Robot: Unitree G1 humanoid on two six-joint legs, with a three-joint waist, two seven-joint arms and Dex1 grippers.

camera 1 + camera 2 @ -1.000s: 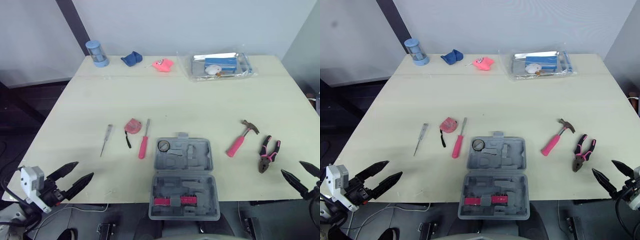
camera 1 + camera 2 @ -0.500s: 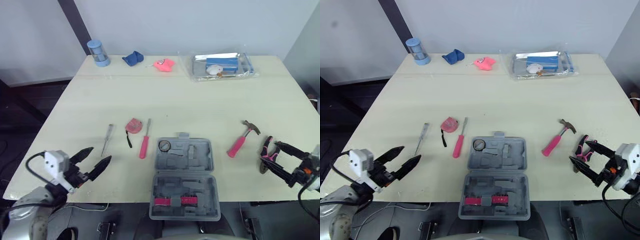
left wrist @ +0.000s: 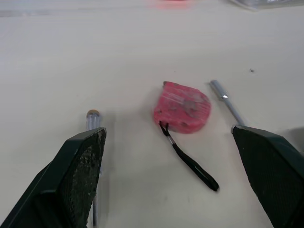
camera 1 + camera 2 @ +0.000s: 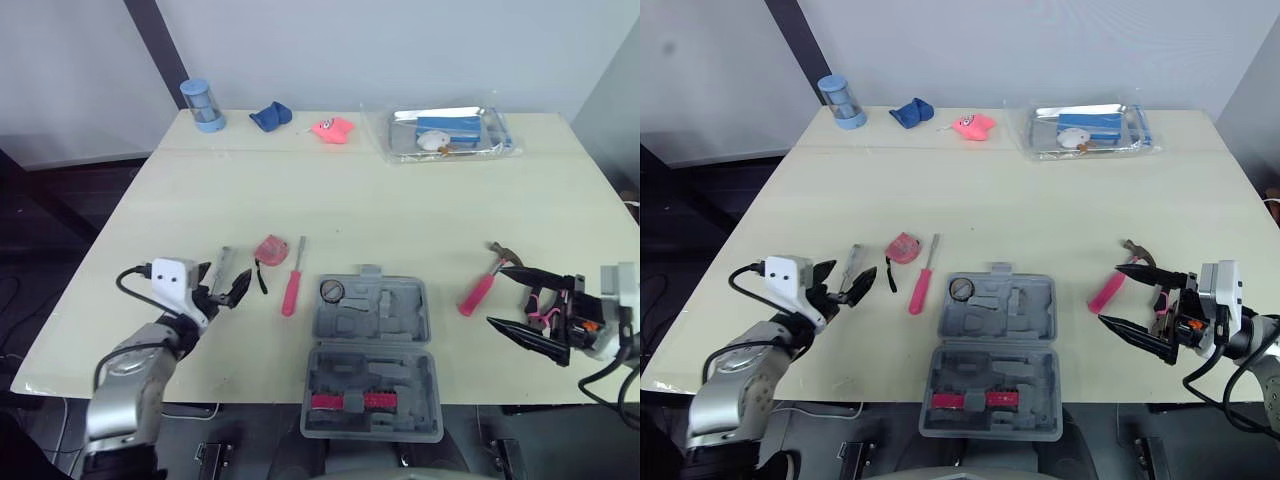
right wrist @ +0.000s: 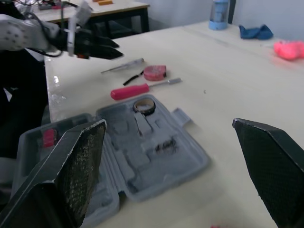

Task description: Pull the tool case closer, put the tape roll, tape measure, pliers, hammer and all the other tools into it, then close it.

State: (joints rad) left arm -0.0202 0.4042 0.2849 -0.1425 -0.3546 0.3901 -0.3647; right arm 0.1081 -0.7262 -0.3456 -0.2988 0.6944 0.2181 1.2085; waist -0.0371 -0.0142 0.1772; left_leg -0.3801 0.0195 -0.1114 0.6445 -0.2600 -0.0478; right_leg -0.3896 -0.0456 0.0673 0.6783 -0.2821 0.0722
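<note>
Both arms have swung in over the tabletop [image 4: 400,200] since a second ago. Your tool case [image 4: 371,398] lies open at the near edge, with the tape roll [image 4: 331,291] in its far half. The left gripper [image 4: 232,277], fingers spread, is over the thin screwdriver [image 3: 91,115] beside the tape measure [image 3: 183,113]. The right gripper [image 4: 496,296], fingers spread, is at the pliers [image 4: 541,318], near the hammer [image 4: 480,287].

head stereo pair looks down over the whole surface [image 4: 400,210]. left wrist view sits low near the tape measure [image 3: 183,112]; right wrist view faces across the tool case [image 5: 156,159]; head views share both.
</note>
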